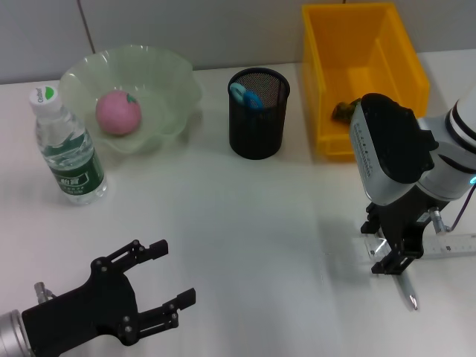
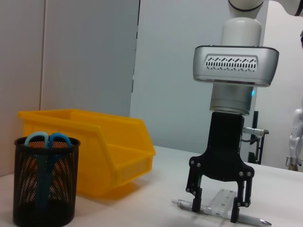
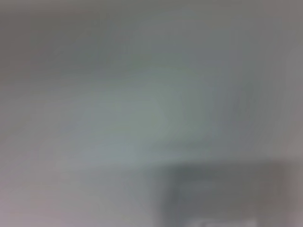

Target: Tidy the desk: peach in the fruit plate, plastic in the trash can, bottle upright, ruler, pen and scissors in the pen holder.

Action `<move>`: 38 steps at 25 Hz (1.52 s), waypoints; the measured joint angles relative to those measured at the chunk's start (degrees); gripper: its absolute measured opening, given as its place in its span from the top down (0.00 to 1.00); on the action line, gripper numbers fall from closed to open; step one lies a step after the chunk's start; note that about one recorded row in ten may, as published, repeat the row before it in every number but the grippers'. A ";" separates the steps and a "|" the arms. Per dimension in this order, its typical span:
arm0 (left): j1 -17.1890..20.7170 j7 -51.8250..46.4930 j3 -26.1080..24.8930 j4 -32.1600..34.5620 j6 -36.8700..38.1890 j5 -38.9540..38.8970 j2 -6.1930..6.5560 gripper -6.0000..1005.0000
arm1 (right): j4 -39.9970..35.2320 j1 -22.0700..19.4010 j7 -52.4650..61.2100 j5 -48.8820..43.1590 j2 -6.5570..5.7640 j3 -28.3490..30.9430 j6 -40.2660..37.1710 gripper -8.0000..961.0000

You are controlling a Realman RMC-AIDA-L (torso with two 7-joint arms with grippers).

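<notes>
Left gripper (image 1: 160, 279) idles open; my right gripper (image 2: 217, 204) straddles pen (image 2: 253, 220) and ruler (image 2: 218, 199), jaws wide, risking pinching both.

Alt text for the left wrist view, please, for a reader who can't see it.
The right gripper points straight down with its open fingers straddling a pen and a clear ruler lying on the white table. At the left stand a black mesh pen holder holding blue-handled scissors and a yellow bin.
</notes>
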 joint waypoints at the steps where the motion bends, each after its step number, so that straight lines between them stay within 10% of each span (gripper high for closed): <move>1: 0.03 0.00 0.00 0.05 0.02 -0.02 0.00 0.17 | 0.00 0.00 0.00 -0.01 0.00 -0.05 0.00 0.34; 30: -0.02 -2.21 -0.17 0.60 1.05 -0.08 0.07 0.17 | 1.71 0.47 -0.53 -0.88 0.00 -0.70 1.48 0.42; 38: -0.06 -2.38 -0.18 0.98 1.31 -0.08 0.08 0.17 | -1.06 0.46 -0.24 -0.26 0.00 0.70 0.37 0.59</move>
